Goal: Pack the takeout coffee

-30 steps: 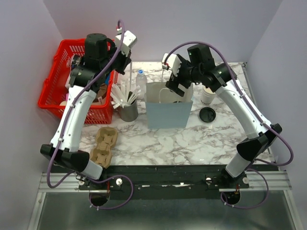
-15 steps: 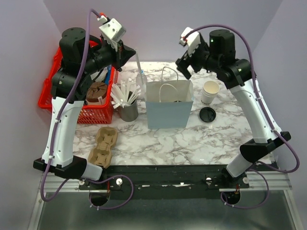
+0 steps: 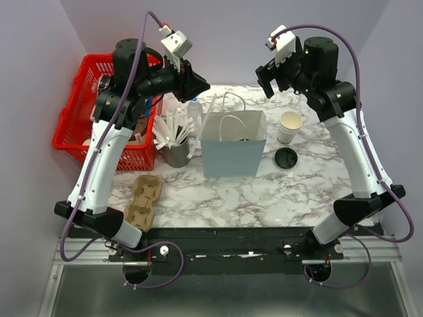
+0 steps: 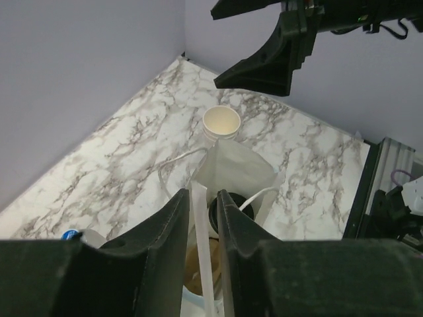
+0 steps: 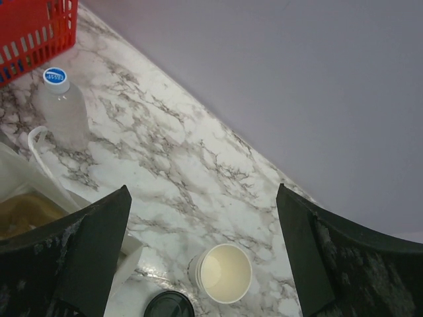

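A lidless cream paper cup (image 3: 289, 125) stands right of the light-blue paper bag (image 3: 232, 157), with its black lid (image 3: 285, 158) lying in front of it. My left gripper (image 3: 203, 89) hovers above the bag's left edge, opening and letting go of a white straw (image 4: 202, 264) below its jaws. In the left wrist view a black-lidded cup (image 4: 245, 204) sits inside the bag, and the open cup (image 4: 221, 122) is beyond it. My right gripper (image 3: 272, 74) is open and empty, high above the back of the table; its view shows the cup (image 5: 225, 272) and lid (image 5: 168, 306).
A grey cup of white straws (image 3: 176, 152) and a clear water bottle (image 3: 193, 109) stand left of the bag. A red basket (image 3: 76, 125) sits at the far left. One cardboard two-cup carrier lies near the front left.
My left gripper has swung right from over the basket and straw cup to above the bag, carrying a straw. My right gripper has lifted off the bag and pulled back and up.
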